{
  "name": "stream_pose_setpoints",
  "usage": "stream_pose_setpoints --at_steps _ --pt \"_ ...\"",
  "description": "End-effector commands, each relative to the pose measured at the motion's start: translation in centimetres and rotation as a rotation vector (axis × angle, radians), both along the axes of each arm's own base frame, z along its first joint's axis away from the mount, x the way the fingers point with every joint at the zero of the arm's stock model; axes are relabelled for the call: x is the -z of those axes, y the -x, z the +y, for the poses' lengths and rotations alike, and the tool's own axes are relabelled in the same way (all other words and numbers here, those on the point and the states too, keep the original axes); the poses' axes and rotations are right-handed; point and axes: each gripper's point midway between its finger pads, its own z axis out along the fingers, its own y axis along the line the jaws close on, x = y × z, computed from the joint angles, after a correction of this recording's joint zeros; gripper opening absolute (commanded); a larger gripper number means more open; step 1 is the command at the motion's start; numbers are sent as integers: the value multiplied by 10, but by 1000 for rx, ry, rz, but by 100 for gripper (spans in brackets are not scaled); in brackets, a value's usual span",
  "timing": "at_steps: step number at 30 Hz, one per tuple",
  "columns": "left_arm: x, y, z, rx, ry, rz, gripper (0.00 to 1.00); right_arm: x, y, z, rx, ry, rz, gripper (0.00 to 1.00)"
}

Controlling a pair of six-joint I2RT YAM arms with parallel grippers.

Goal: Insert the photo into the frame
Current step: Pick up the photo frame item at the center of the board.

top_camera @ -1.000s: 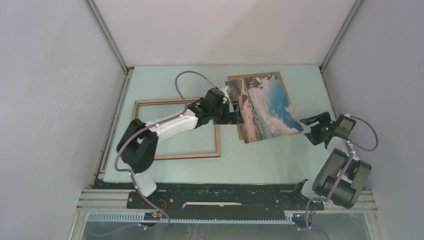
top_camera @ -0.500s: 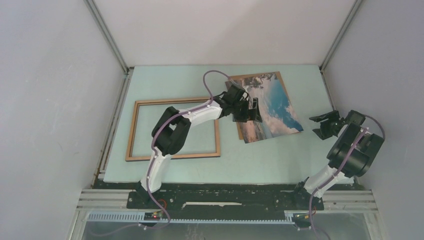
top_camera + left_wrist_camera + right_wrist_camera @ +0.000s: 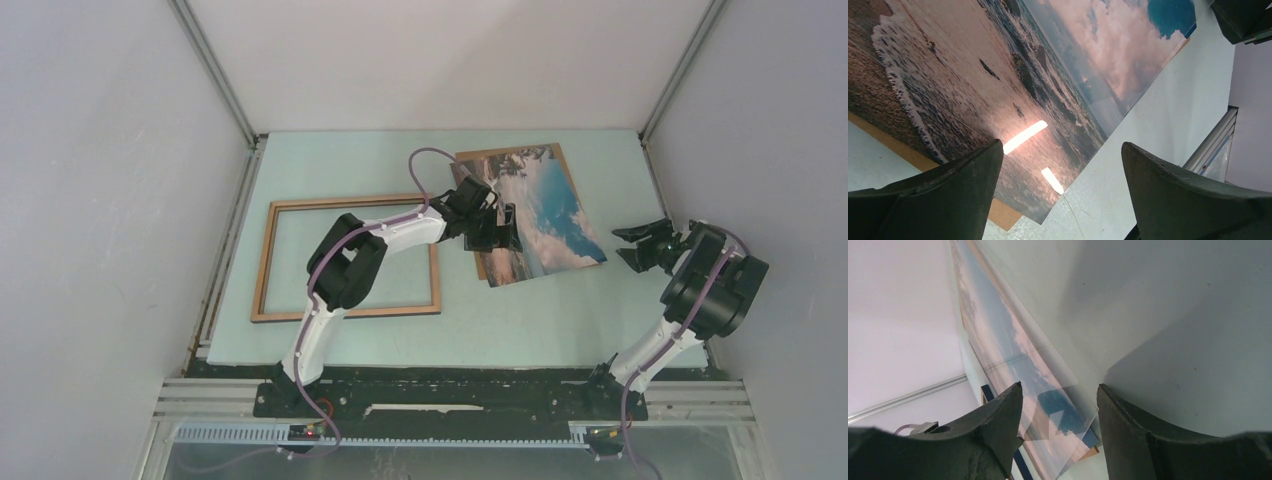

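We've got a pale mint counter (image 3: 540,320) boxed in by plain white walls (image 3: 440,60) with aluminium rails (image 3: 215,75) in the corners. The frame (image 3: 400,310) lies flat on the left, brown face up. The photo (image 3: 545,205) sits picture-up toward the far right, on a brown backing board (image 3: 505,152). The left tool (image 3: 1060,147) hangs over the photo's near-left edge, fingers apart. The right tool (image 3: 625,246) is off to the right, also apart.
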Motion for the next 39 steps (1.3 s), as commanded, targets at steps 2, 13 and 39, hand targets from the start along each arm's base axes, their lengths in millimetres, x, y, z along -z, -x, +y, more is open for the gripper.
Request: stream_pose_setpoints --at_steps 2,13,39 --pt "24 0 19 -40 -97 -17 100 -19 -11 0 -12 -25 -123 63" --pt "31 0 20 -36 -112 -14 100 -48 -8 27 -59 -73 -252 49" --pt "-198 42 100 -80 47 -390 100 -177 -7 50 -103 245 -352 0"
